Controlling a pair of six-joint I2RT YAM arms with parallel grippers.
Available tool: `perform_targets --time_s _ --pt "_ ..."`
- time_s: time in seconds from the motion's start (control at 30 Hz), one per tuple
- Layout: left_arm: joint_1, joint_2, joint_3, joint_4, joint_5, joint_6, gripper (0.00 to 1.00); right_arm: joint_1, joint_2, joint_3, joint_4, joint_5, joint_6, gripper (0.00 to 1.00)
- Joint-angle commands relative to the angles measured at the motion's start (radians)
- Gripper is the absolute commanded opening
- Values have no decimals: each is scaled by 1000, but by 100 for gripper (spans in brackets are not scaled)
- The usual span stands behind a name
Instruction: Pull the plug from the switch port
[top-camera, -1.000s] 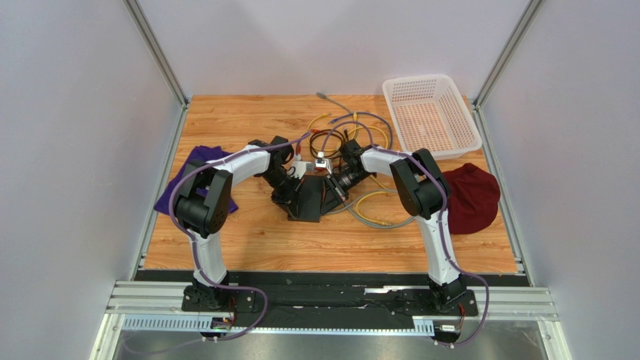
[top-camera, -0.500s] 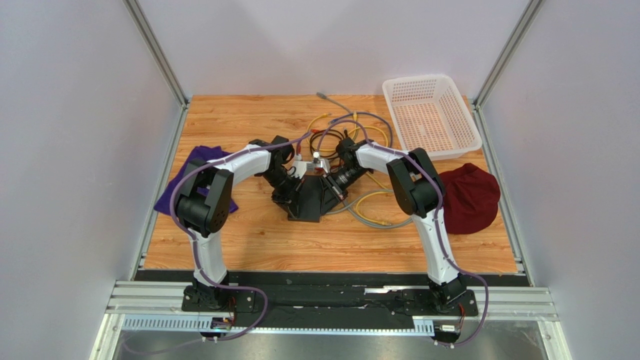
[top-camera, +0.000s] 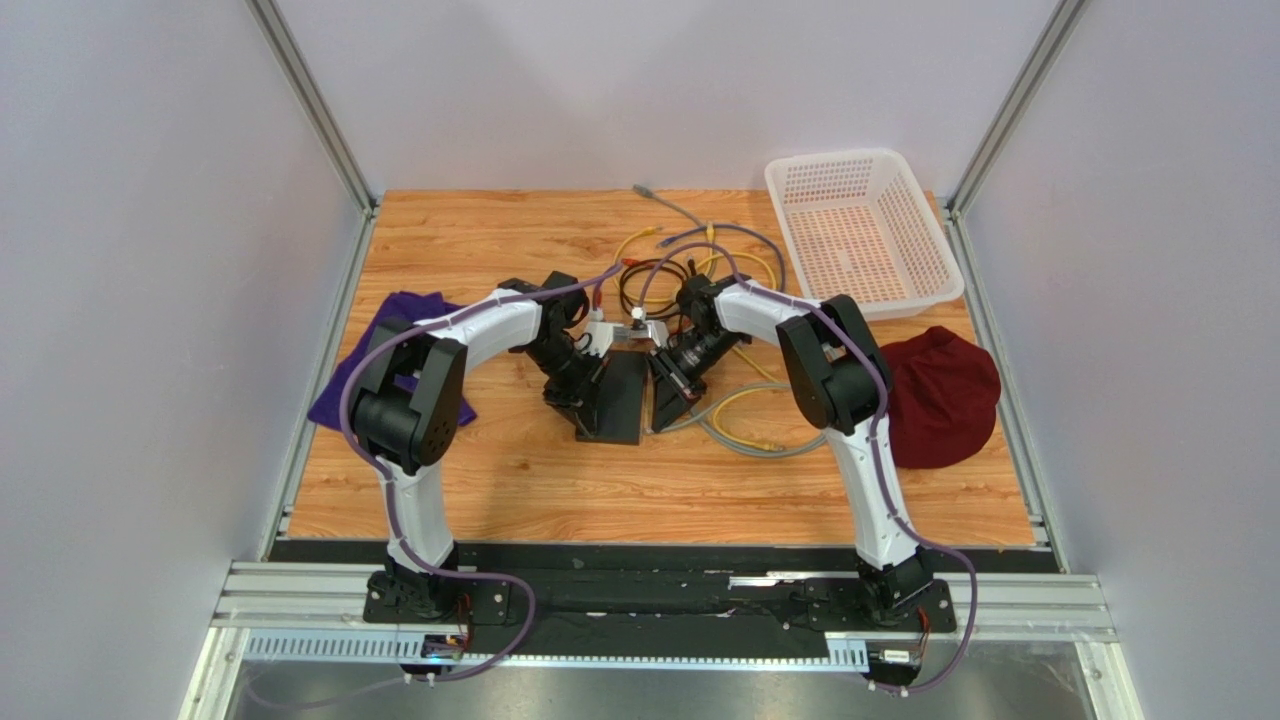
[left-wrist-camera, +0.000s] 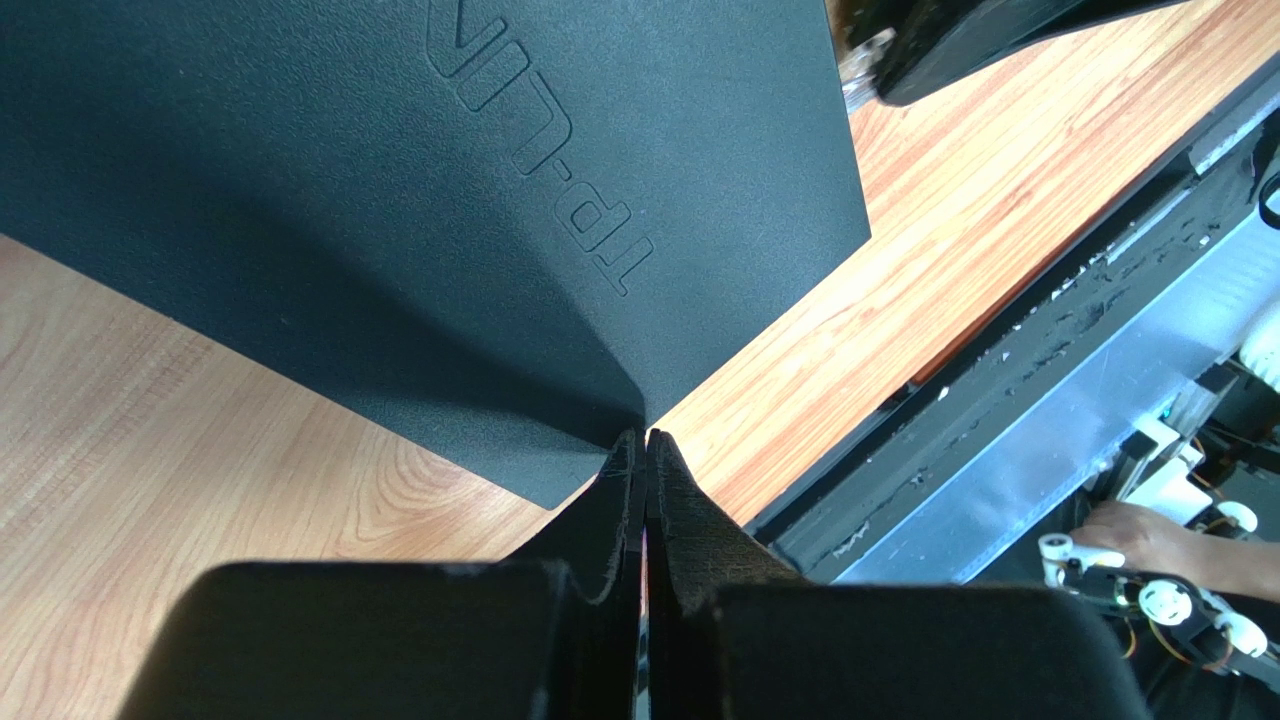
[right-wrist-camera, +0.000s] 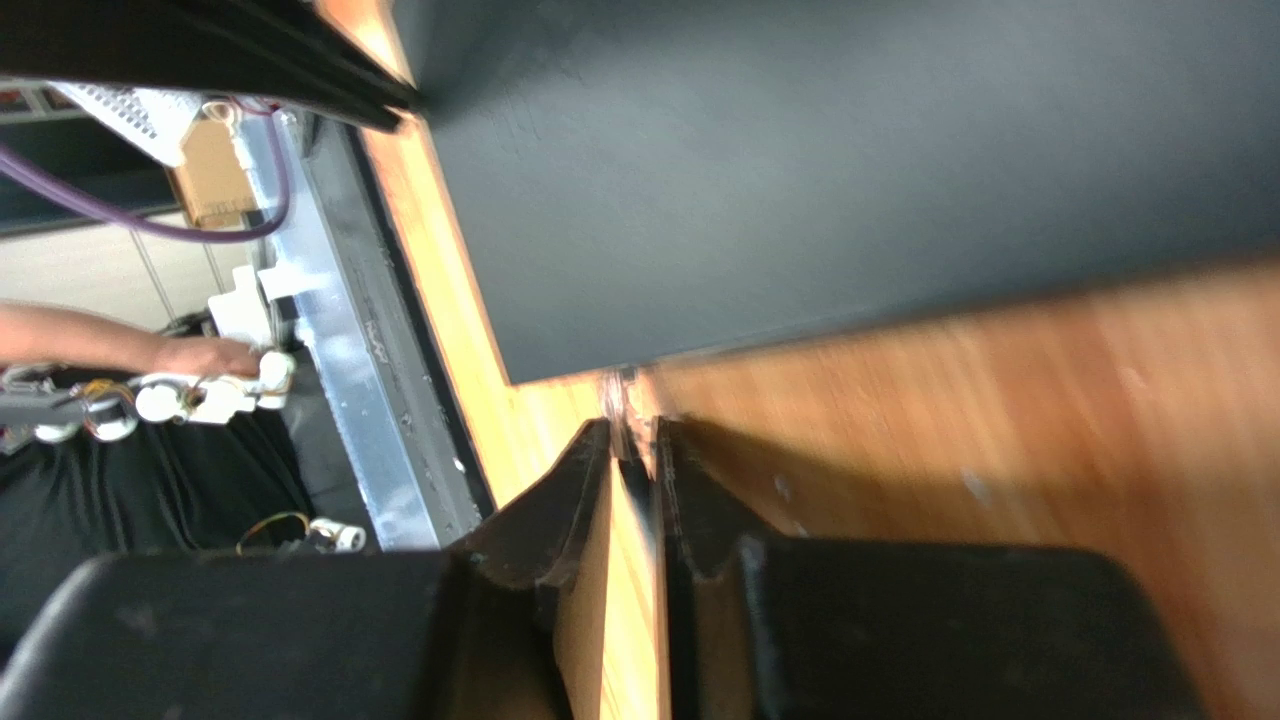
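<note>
the switch (top-camera: 609, 402) lies on the wooden table (top-camera: 496, 480), between my two pincers. my left pincer (left-wrist-camera: 646, 444) is closed, its tips on the switch's edge, pinning it, i think. my right pincer (right-wrist-camera: 636, 435) is pinched almost together on a small pale bit, likely the plug (right-wrist-camera: 618, 393). it's too blurred to say whether it's out, so i judge the pull unfinished.

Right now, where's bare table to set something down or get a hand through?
Free: the near strip of table between the switch and the front edge; the far-left corner behind the purple cloth. Crowded: the middle around the switch, with the cable tangle reaching toward the basket and red cloth.
</note>
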Motion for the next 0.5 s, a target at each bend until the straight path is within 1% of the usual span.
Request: perform_targets --time_s 0.0,0.03,0.17,0.27,0.37,0.47 --pt "3 18 9 74 -71 27 0 -12 8 -17 -30 207 -41 0" --pt "3 20 10 74 -70 27 0 -12 2 -21 -29 173 -48 0" --pt "3 17 9 72 -68 29 0 -13 -30 -18 -18 116 -59 0" --pt "3 11 10 67 -67 30 0 -19 -78 12 -56 78 -103 0" --pt "3 -1 6 71 -67 33 0 -35 -170 51 -116 93 -209 0" --pt "3 -14 4 74 -76 35 0 -65 -252 60 -98 139 -248 0"
